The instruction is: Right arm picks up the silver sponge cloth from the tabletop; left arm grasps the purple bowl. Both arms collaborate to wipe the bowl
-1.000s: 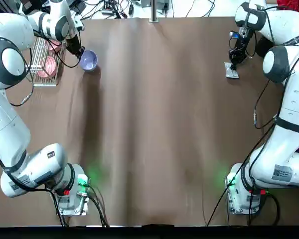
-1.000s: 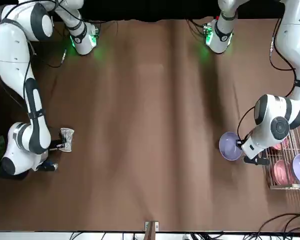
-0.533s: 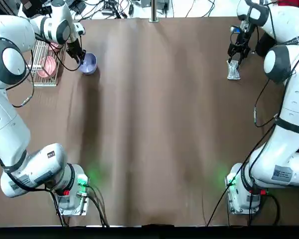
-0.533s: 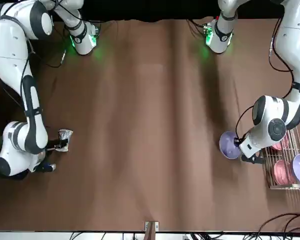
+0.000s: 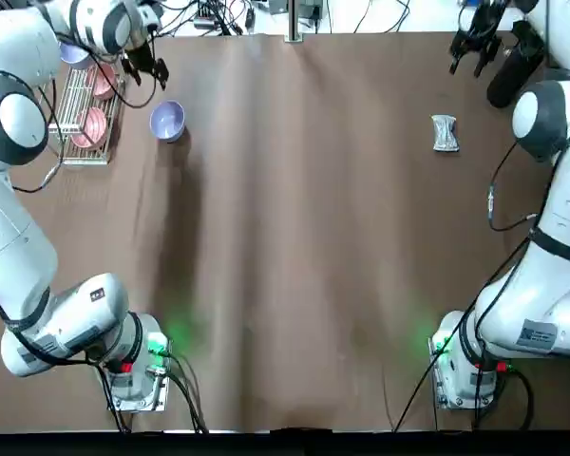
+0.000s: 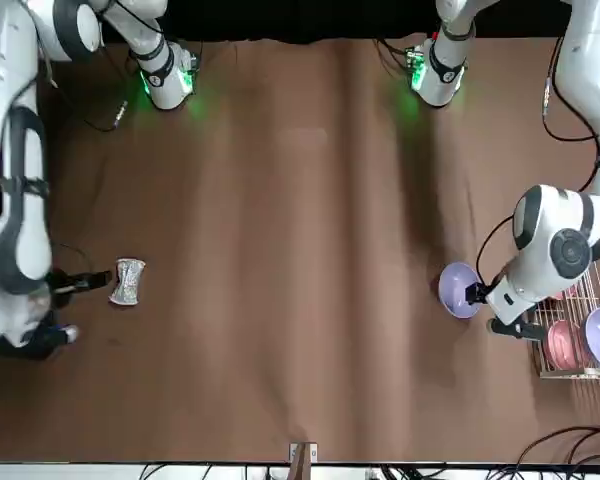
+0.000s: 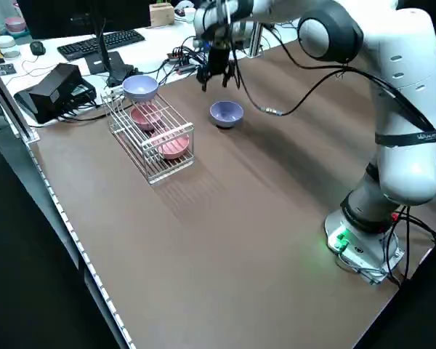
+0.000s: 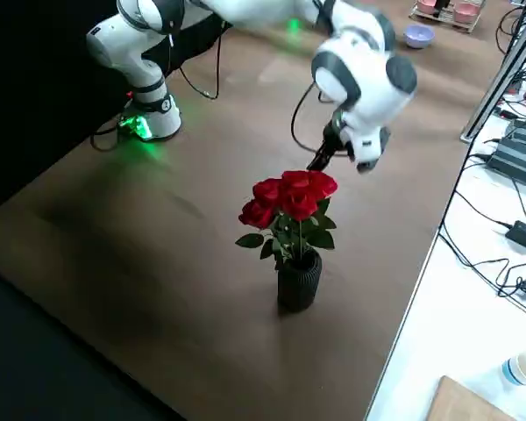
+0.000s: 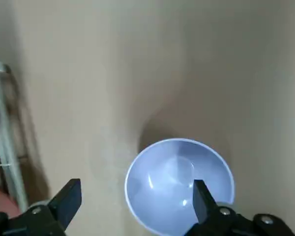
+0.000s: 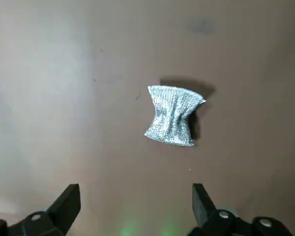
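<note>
While the right pincer (image 10: 136,197) and left pincer (image 9: 136,194) are wide, sponge (image 5: 445,133) and bowl (image 5: 167,121) lie near the worktop's (image 5: 294,285) far edge, probably for easy grasping.

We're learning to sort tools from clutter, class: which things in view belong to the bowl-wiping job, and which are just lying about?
For the job:
- silver sponge cloth
- purple bowl on the tabletop
- right claw, open
- left claw, open

Just lying about:
- wire rack with its bowls
- red roses in a dark pot
- keyboard
</note>
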